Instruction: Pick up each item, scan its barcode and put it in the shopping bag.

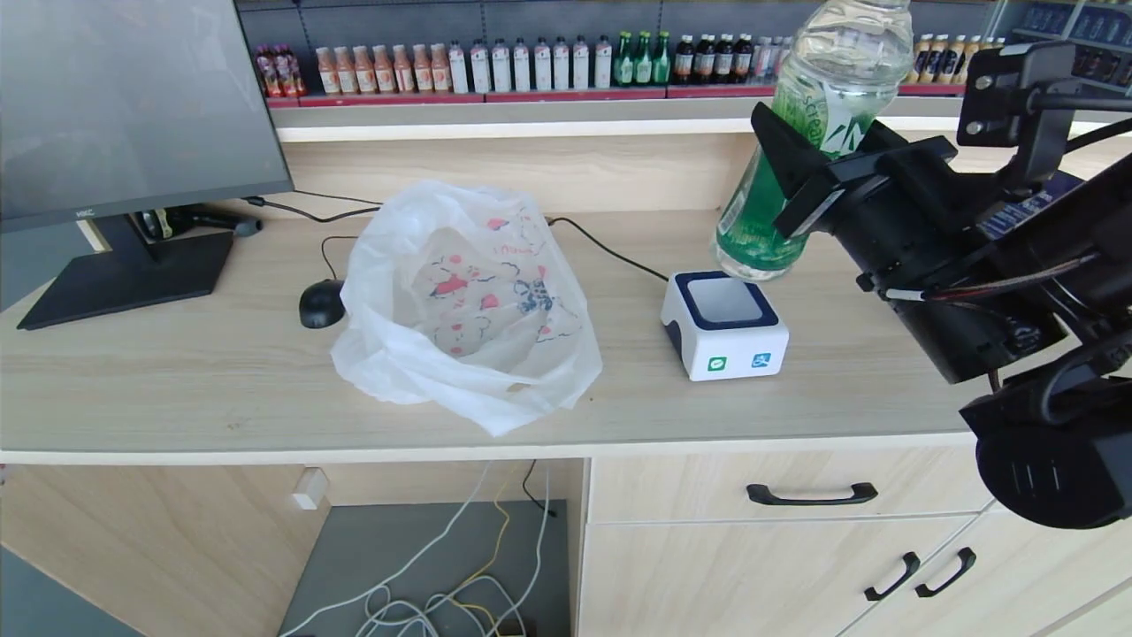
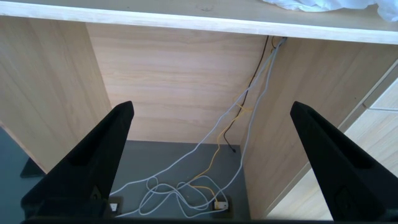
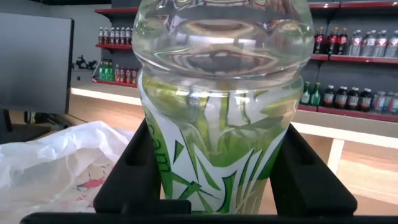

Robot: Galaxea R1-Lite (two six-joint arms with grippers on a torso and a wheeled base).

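Right gripper (image 1: 774, 172) is clamped on the clear plastic bottle with green label (image 1: 822, 88), tilted just above the white-and-blue box scanner (image 1: 725, 323), with the white plastic shopping bag (image 1: 464, 301) nearby. Left wrist view catches the left gripper (image 2: 211, 155) spread wide in front of the wooden counter (image 2: 186, 18).

Wooden counter (image 1: 177, 380), shopping bag (image 1: 464, 310), scanner (image 1: 725, 327), mouse (image 1: 321, 303), monitor stand (image 1: 133, 274)

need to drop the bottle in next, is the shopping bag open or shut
Open: the shopping bag gapes wide, its printed inner wall showing.
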